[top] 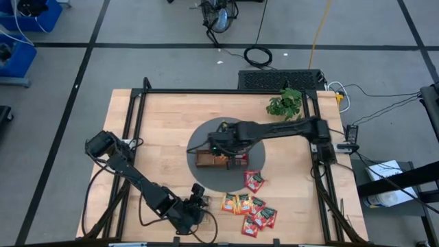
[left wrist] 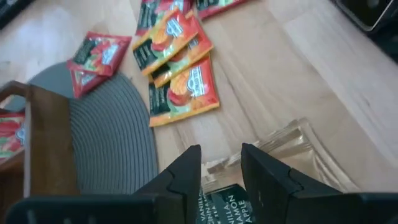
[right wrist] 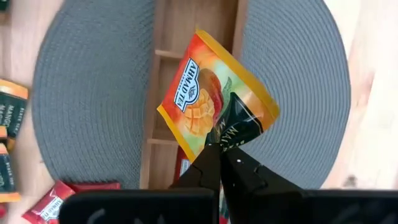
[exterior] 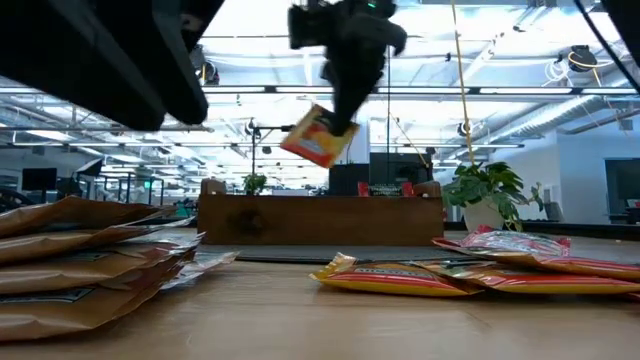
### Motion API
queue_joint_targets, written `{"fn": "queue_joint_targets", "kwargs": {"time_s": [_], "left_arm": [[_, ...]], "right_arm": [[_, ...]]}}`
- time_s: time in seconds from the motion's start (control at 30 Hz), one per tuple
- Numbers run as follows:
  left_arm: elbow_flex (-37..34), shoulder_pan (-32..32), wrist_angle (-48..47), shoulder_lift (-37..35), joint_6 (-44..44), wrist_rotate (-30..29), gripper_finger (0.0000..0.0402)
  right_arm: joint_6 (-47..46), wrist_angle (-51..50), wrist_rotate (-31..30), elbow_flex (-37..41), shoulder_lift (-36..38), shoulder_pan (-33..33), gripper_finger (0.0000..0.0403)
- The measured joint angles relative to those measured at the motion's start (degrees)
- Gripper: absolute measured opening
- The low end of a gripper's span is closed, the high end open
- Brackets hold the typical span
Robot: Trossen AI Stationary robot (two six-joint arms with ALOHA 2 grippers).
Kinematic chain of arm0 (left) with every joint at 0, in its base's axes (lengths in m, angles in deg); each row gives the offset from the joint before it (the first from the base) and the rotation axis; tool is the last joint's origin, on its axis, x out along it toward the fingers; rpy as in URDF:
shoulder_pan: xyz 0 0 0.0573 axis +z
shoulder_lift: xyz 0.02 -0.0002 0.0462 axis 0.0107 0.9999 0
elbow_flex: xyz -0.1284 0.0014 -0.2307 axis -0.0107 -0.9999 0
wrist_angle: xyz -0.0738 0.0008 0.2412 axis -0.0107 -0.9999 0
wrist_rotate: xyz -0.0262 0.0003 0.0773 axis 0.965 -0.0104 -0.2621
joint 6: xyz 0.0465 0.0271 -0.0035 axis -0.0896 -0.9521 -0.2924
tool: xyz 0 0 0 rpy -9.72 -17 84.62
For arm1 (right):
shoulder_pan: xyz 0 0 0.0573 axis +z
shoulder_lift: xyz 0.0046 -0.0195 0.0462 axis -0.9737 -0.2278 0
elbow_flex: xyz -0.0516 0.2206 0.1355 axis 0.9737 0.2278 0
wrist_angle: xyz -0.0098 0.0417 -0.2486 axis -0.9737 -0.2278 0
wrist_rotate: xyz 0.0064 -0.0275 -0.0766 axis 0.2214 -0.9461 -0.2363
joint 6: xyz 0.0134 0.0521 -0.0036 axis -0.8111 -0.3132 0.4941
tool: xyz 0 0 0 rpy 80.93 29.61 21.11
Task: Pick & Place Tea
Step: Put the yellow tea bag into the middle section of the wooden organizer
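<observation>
My right gripper (right wrist: 222, 149) hangs over the brown wooden tray (top: 206, 160) on the grey round mat (right wrist: 93, 93), shut on an orange tea sachet (right wrist: 205, 106). In the low view this sachet (exterior: 320, 135) hangs clear above the tray (exterior: 320, 218). Red and orange sachets (top: 250, 209) lie flat on the table near its front edge. My left gripper (left wrist: 221, 152) is open, near the front edge, above a stack of tan sachets (left wrist: 227, 205) without touching them. Red sachets lie in one tray compartment (left wrist: 9, 134). My right gripper pinches the orange sachet between its two fingers at the dark-label corner (right wrist: 239, 124), coming from above and pointing down. The sachet is lifted clear of the tray, tilted, with its orange end (exterior: 300, 145) lowest.
A small potted plant (top: 285, 103) stands at the far right of the table. A black frame (top: 137, 103) borders the table. Tan sachets (exterior: 80, 250) pile up close to the low camera. Bare wood lies left of the mat (top: 158, 130).
</observation>
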Motion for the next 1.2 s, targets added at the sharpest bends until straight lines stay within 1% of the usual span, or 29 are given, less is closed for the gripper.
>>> {"fn": "queue_joint_targets", "kwargs": {"time_s": [0.1,0.17,0.2,0.33,0.43,0.6,0.67,0.93,1.07,1.2], "left_arm": [[0.00,-0.58,-0.76,0.11,-0.19,-0.32,0.0120],[0.00,-1.04,-1.02,0.11,-0.21,-0.38,0.0120],[0.00,-1.24,-1.23,0.11,-0.07,-0.37,0.0120],[0.00,-2.06,-2.02,0.11,0.31,-0.38,0.0120],[0.00,-2.56,-1.98,0.11,0.31,-1.71,0.0120],[0.00,-2.72,-1.77,0.11,0.27,-2.91,0.0120],[0.00,-2.49,-1.63,0.11,0.33,-2.95,0.0120],[0.00,-2.18,-1.24,0.11,1.10,-2.95,0.0120],[0.00,-2.18,-1.26,0.11,1.18,-2.95,0.0120],[0.00,-2.18,-1.24,0.11,0.56,-2.95,0.0120]], "right_arm": [[3.28,-4.20,-0.10,-6.35,-4.26,0.12,0.0000],[5.19,-5.50,-0.26,-8.18,-6.21,0.40,0.0000],[6.31,-5.76,-1.15,-8.30,-7.01,0.67,0.0000],[9.99,-7.71,-8.23,-7.93,-9.75,2.13,0.0000],[12.54,-8.10,-11.86,-7.12,-11.08,2.89,0.0000],[15.90,-6.13,-17.79,-5.77,-11.25,3.94,0.0000],[17.20,-4.76,-19.23,-5.08,-11.25,4.28,0.0000],[18.45,-2.90,-19.49,-1.35,-11.30,3.82,0.0000],[17.41,-0.76,-19.54,0.19,-11.17,3.15,0.0000],[17.46,1.71,-19.43,0.47,-11.23,3.10,0.0011]]}}
